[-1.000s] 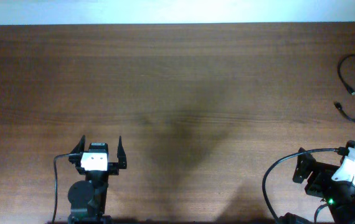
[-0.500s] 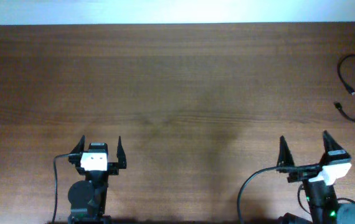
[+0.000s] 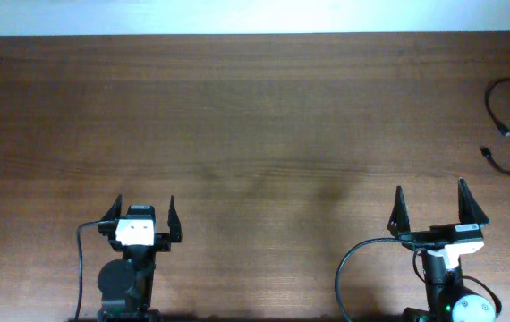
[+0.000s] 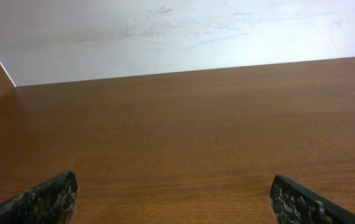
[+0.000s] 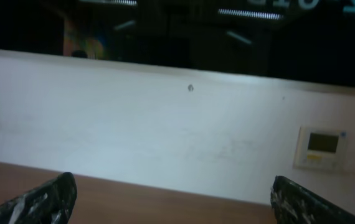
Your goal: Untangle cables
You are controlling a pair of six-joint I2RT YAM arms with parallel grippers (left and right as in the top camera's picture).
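Thin black cables (image 3: 505, 134) lie in loose loops at the table's far right edge in the overhead view, with small plug ends showing. My right gripper (image 3: 430, 207) is open and empty, at the front right, well short of the cables. My left gripper (image 3: 144, 215) is open and empty at the front left, far from them. In the left wrist view the open gripper (image 4: 174, 199) frames only bare wood. In the right wrist view the open gripper (image 5: 174, 199) frames the table's far edge and a wall. No cable shows in either wrist view.
The brown wooden table (image 3: 255, 116) fills the overhead view. Thicker black wires (image 3: 349, 268) run from the right arm's base, and one (image 3: 80, 259) from the left base. A white wall (image 5: 165, 124) with a small panel (image 5: 324, 148) stands behind the table.
My right arm has swung left from the table's right edge, away from the cables, and now points straight ahead with its jaws open. The left arm has not moved.
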